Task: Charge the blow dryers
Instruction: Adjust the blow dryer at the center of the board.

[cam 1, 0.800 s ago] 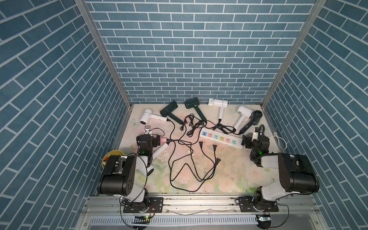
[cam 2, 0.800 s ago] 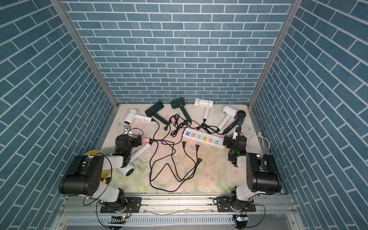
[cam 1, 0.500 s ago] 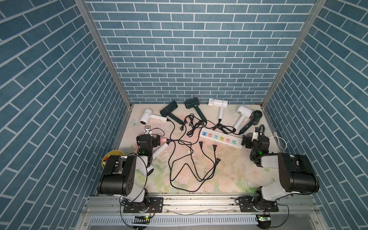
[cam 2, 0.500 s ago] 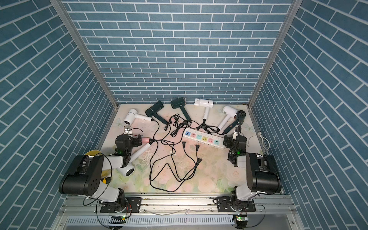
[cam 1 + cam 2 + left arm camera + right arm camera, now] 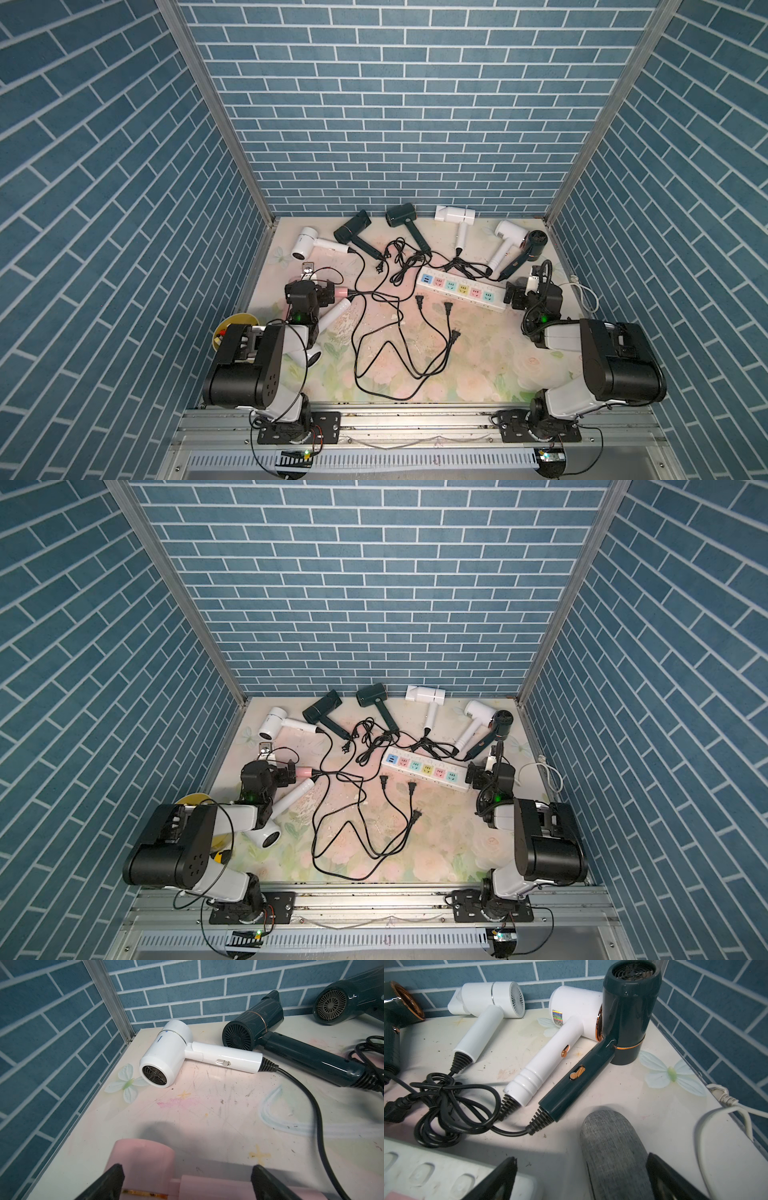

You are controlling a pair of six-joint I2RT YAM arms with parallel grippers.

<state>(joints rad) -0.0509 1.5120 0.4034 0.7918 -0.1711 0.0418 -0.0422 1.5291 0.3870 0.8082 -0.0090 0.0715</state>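
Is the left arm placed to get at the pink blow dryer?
Probably yes: the left gripper hangs open directly over the pink blow dryer, with nothing in between.

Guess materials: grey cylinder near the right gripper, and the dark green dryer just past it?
Grey cylinder: looks like woven fabric wrap, matte; fine heathered weave shows. Core hidden. Dark green dryer: hard moulded plastic, glossy, sharp highlights on the shell; copper band looks metallic, maybe only plated.
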